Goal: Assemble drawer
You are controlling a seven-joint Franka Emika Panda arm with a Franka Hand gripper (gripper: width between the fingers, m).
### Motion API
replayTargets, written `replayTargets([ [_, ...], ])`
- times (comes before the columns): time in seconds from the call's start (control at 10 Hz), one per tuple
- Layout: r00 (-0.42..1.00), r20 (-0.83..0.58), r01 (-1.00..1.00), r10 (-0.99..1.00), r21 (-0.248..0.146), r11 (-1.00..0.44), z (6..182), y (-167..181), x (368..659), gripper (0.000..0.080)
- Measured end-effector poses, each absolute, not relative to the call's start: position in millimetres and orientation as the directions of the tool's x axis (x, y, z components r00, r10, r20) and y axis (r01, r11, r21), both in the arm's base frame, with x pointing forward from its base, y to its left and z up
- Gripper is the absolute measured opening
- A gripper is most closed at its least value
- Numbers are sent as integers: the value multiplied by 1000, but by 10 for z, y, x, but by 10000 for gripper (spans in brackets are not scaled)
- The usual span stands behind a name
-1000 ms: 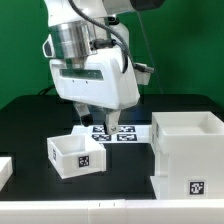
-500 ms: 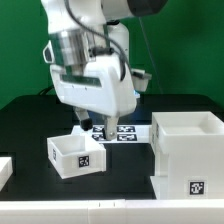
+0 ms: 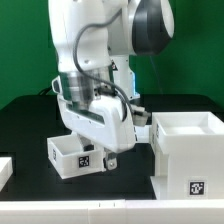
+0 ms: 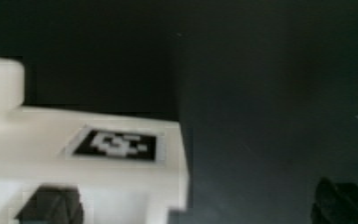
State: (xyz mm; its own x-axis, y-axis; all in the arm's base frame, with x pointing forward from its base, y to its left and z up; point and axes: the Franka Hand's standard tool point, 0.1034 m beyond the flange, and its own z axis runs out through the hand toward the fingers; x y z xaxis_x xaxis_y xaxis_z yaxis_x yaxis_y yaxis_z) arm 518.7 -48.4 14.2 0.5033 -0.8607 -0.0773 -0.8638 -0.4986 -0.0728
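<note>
Gripper (image 3: pixel 105 160) is low over the black table (image 3: pixel 25 125), jaws wide apart with nothing clamped. In the wrist view the gripper (image 4: pixel 199 205) shows two dark fingertips (image 4: pixel 51 205) far from each other. One is in front of a white surface of the drawer (image 4: pixel 60 160), the other is over bare table (image 4: pixel 265 90). Whether either pad touches the drawer cannot be told.

The drawer (image 3: pixel 66 160) sits on the table right against the gripper, on the exterior view's left of it. The drawer's side nearest the gripper is hidden behind the fingers and the hand body. It is upright, open top up, and seems to hold nothing. One of its tags faces the camera just beside the gripper. The wrist view shows another tag (image 4: pixel 119 145), on the white surface between the two fingertips and nearer the one over the drawer.

Larger white box (image 3: pixel 190 150) stands on the exterior view's right of the gripper. It is near but apart from it, open top, and taller than the drawer. It has its own tag (image 3: pixel 196 186) low on the front face.

White part (image 3: pixel 4 170) lies well apart from the gripper at the exterior view's left edge. It is cut off by the frame, so its shape is unclear.

Counts: 1 gripper, 2 fingertips seen, 1 drawer, 1 larger box, 1 partly seen white part, at least 4 tags.
</note>
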Motion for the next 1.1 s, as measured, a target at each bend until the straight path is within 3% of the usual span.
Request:
replayTargets([
  [0.3,510,-79,-860,-857,-73,-505,132,-455,5186,638],
  [0.4,510,-79,-860,-856,-73,-505,132,-455,5186,468],
  [0.5,511,-79,-859,-856,-73,-506,132,-455,5186,251],
  [0.6,511,-79,-859,-856,-73,-507,132,-455,5186,251],
  [0.7,511,-79,-859,-856,-73,-507,132,-454,5185,112],
  [0.8,514,-78,-858,-854,-74,-509,133,-455,5188,38],
  [1.1,519,-78,-854,-851,-75,-514,135,-456,5189,38],
])
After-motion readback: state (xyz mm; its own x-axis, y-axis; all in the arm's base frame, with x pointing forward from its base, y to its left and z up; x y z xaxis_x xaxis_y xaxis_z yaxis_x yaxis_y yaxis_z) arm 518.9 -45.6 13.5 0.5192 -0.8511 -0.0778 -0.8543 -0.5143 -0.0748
